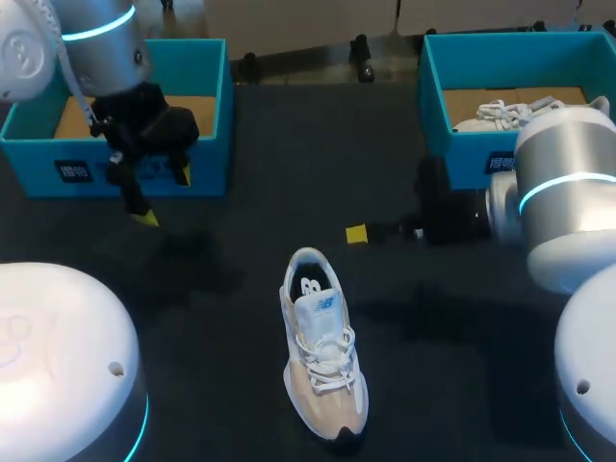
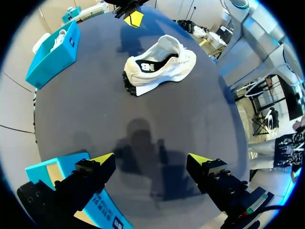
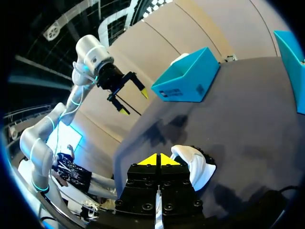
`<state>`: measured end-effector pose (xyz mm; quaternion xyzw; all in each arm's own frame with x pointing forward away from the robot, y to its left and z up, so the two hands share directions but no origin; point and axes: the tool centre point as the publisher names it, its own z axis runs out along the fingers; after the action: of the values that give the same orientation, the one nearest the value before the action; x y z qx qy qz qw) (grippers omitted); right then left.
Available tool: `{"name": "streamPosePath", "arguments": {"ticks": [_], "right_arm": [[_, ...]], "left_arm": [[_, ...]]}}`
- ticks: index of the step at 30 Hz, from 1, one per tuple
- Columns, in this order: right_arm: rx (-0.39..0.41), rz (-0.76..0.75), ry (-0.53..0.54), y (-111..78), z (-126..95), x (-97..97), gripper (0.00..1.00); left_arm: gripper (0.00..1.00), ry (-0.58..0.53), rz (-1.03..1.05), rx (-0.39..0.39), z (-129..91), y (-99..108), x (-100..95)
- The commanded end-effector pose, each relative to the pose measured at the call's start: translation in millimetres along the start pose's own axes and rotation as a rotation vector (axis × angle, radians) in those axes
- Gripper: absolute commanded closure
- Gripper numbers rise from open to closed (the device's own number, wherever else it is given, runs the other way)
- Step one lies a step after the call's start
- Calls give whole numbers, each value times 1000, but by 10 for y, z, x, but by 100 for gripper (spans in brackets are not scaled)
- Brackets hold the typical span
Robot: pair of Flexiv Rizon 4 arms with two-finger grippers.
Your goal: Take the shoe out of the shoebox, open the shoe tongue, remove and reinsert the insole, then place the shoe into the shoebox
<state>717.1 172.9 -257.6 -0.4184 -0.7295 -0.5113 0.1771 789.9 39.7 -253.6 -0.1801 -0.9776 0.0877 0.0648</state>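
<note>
Where the dark tabletop (image 1: 289, 144) stretches widest, its middle lies bare, with the left shoebox (image 1: 38, 159) at the far left edge and the right shoebox (image 1: 462, 159), a second shoe (image 1: 500, 115) inside, at the far right edge. The shoe (image 1: 322, 356) stands on its sole near the front middle, well apart from both boxes. The left gripper (image 2: 151, 160) hangs with fingers spread wide and empty, the shoe well ahead. The right gripper (image 3: 156, 160) has its fingers pressed together on nothing, the shoe's heel near them.
</note>
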Motion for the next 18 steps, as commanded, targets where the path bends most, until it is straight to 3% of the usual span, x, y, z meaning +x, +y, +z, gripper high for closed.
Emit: {"name": "streamPosePath", "arguments": {"ticks": [1,5,7,8,10,18], "right_arm": [[4,0,-2,0,-27,15,100],[4,0,-2,0,-27,15,100],[134,51,7,30,-31,-15,100],[141,66,-28,51,-70,-19,100],[274,103,-17,82,-123,-23,100],[436,175,-13,144,-263,-49,100]], "left_arm": [[0,-5,0,-3,1,0,27],[0,-5,0,-3,1,0,27],[0,-5,0,-3,1,0,27],[0,7,35,-11,-5,8,7],[0,7,64,-30,-40,47,-28],[0,34,107,-46,-147,265,-123]]}}
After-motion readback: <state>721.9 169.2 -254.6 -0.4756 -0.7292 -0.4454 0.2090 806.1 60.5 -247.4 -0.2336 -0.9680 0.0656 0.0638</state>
